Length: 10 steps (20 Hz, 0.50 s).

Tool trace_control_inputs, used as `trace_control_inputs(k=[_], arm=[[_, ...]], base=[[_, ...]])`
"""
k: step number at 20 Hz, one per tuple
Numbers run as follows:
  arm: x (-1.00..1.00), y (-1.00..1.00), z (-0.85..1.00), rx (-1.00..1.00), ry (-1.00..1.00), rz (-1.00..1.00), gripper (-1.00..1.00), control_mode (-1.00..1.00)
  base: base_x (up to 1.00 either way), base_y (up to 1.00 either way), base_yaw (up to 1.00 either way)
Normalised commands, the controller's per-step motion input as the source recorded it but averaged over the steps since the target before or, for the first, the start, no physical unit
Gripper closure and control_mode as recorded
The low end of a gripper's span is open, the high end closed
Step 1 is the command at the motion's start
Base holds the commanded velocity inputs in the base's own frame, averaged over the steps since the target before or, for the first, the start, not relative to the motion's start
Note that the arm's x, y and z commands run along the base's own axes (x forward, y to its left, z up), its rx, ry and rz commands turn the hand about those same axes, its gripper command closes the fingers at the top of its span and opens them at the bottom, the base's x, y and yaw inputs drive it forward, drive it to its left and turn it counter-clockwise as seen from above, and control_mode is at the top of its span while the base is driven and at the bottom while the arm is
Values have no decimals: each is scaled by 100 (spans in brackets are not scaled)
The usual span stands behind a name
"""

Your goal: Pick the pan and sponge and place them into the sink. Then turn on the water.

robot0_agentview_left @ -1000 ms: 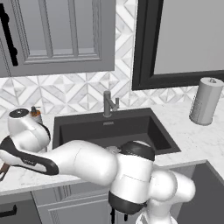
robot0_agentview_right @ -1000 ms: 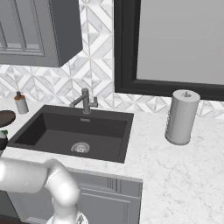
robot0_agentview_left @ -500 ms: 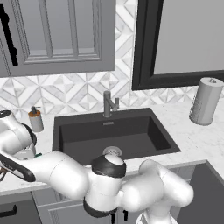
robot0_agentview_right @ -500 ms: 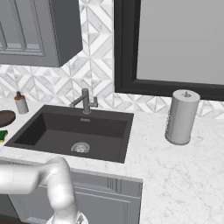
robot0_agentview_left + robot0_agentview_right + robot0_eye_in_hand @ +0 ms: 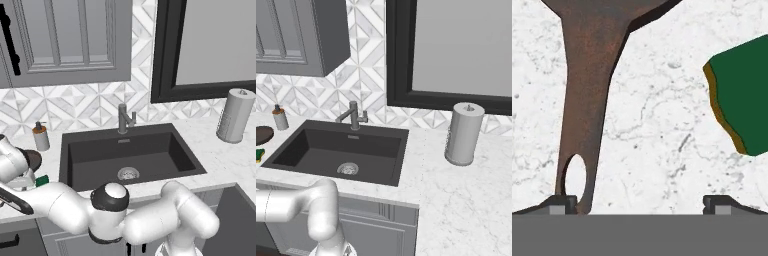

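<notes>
In the hand view my gripper (image 5: 641, 204) is open and hangs over the white marble counter. The pan's long brown handle (image 5: 587, 100) runs down the left side to my left fingertip (image 5: 562, 203), and its hanging hole lies just above that tip. The green-topped sponge (image 5: 742, 95) with its yellow layer lies at the right, apart from both fingertips. In the left base view the pan (image 5: 33, 160) and sponge (image 5: 42, 180) sit left of the sink (image 5: 75, 150), partly behind my arm. The right base view shows the pan (image 5: 262, 135), sponge (image 5: 259, 154), sink (image 5: 296, 147) and faucet (image 5: 353, 116).
A soap dispenser bottle (image 5: 40, 137) stands behind the pan near the tiled wall. The faucet (image 5: 125, 118) rises at the back rim of the sink. A paper towel roll (image 5: 235, 116) stands on the counter far right. Upper cabinets hang above the left counter.
My arm has swung left and down, still over the counter beside the sink. The soap dispenser now shows clear of the hand. The gripper stays open.
</notes>
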Motion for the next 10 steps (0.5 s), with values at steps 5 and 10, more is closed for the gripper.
trace_control_inputs(k=[5, 10], arm=[[15, 17, -38, 0, -6, -2, -100, -100], [22, 35, -27, 0, -8, -2, -100, -100]], base=[[0, 0, 0], [0, 0, 0]])
